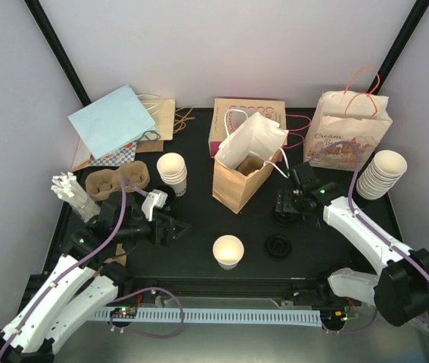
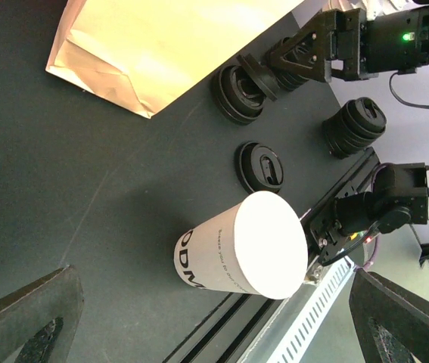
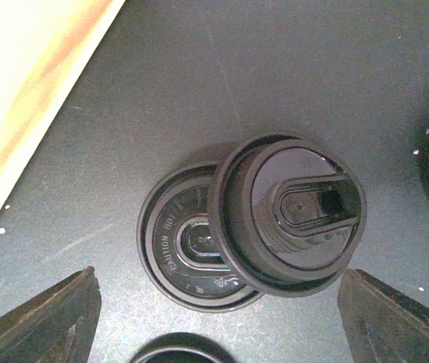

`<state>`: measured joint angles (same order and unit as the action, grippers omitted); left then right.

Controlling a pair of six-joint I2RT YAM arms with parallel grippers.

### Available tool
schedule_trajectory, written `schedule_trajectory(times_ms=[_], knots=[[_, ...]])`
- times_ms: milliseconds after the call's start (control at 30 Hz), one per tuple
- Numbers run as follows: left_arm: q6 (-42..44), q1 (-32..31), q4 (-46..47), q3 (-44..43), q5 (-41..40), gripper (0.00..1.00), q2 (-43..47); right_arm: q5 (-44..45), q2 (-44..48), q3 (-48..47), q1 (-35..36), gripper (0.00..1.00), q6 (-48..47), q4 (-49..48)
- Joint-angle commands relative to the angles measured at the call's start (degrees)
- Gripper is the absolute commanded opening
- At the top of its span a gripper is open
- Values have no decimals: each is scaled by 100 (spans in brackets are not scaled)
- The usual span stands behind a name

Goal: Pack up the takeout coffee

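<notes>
The takeout coffee cup [image 1: 228, 251] stands upright and uncovered near the table's front edge. In the left wrist view the cup [image 2: 240, 246] is cream-white with black lettering. A single black lid [image 1: 279, 246] lies flat just right of it, and the lid [image 2: 260, 166] also shows beyond the cup in the left wrist view. My left gripper [image 1: 172, 229] is open, left of the cup and apart from it; nothing is between its fingers [image 2: 25, 318]. My right gripper [image 1: 288, 206] hangs open over a stack of black lids [image 3: 191, 246] whose top lid [image 3: 290, 215] sits tilted and shifted.
An open brown paper bag [image 1: 237, 185] with a white inside stands at mid-table. Cup stacks [image 1: 172, 172] [image 1: 380, 174], a pulp carrier [image 1: 117, 180], a printed bag [image 1: 348, 132], blue bags [image 1: 112, 121] and a pink box [image 1: 248, 110] line the back. A second lid stack [image 2: 354, 126] stands nearby.
</notes>
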<state>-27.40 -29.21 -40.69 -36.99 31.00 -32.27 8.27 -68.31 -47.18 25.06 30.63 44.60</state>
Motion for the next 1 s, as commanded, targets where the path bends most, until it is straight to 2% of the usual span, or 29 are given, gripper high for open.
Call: schedule_trajectory(times_ms=[0,33,133,233,367,500,800,967], knots=[[-83,25,-68,-73,124,99,5,-49,358,106,44,95,10,30],[-93,21,-50,-64,121,99,10,-4,359,138,41,99,55,-32],[-134,26,0,-36,154,99,-32,171,30,55,-37,100,341,-51],[-131,18,-59,-93,170,99,-56,-983,-157,322,-782,97,261,-603],[-51,13,-242,-143,100,99,-14,-789,-129,307,-1068,98,2,-696],[-74,14,-177,-69,108,99,12,-1223,-178,368,-1409,99,-156,-868],[-44,16,-122,-119,175,99,-78,-1599,-580,622,-1547,98,-188,-1308],[-32,15,-168,-133,171,99,-84,-1220,-695,641,-1567,97,-122,-1287]])
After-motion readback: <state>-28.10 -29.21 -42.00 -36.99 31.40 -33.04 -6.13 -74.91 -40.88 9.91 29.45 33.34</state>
